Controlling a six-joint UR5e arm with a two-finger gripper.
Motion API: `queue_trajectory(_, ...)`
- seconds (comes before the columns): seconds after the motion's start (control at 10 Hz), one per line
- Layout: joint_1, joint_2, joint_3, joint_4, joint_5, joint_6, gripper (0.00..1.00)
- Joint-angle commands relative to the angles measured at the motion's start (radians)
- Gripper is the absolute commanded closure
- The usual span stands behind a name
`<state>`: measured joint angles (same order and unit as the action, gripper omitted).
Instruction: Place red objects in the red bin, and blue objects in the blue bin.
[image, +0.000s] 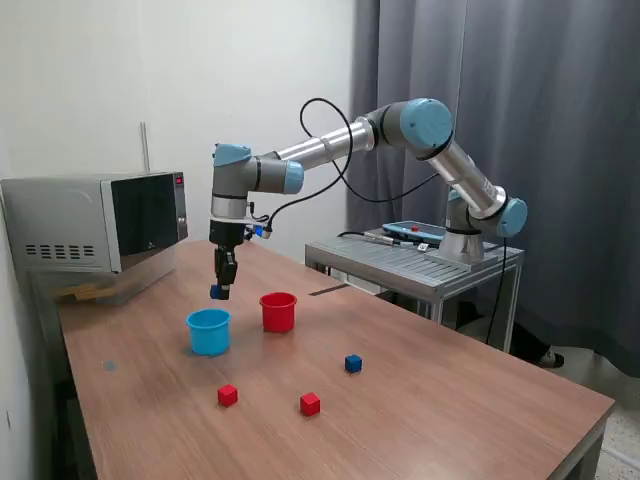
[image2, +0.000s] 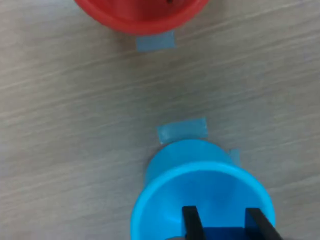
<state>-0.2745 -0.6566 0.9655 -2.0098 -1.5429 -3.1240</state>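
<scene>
Gripper (image: 220, 291) of my arm, in the exterior view, hangs above the small round light blue plastic cup (image: 208, 331), clamped on a small dark blue cube (image: 215, 292). Beside it stands the small round red plastic cup (image: 278, 311). Another blue cube (image: 353, 363) and two small red cubes (image: 228, 395) (image: 310, 403) lie on the wooden table (image: 450, 400), unsorted. In the wrist view, my fingertips (image2: 191, 220) sit over the blue cup (image2: 200, 200); I judge three cubes remain.

probably a robotics lab, arm (image: 400, 135) on metal stand (image: 420, 262), microwave (image: 95, 222), grey curtain (image: 520, 120)
</scene>
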Motion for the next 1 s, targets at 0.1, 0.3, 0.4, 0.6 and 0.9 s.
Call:
queue_trajectory(0.1, 0.003, 0.034, -0.036, -0.001, 0.003, -0.025, 1.0)
queue_trajectory(0.3, 0.003, 0.049, -0.042, -0.001, 0.003, -0.037, 1.0)
queue_trajectory(0.4, 0.004, 0.055, -0.047, -0.001, 0.003, -0.039, 1.0)
queue_trajectory(0.6, 0.004, 0.063, -0.059, -0.001, 0.003, -0.053, 1.0)
queue_trajectory(0.9, 0.008, 0.072, -0.071, -0.003, 0.003, -0.054, 1.0)
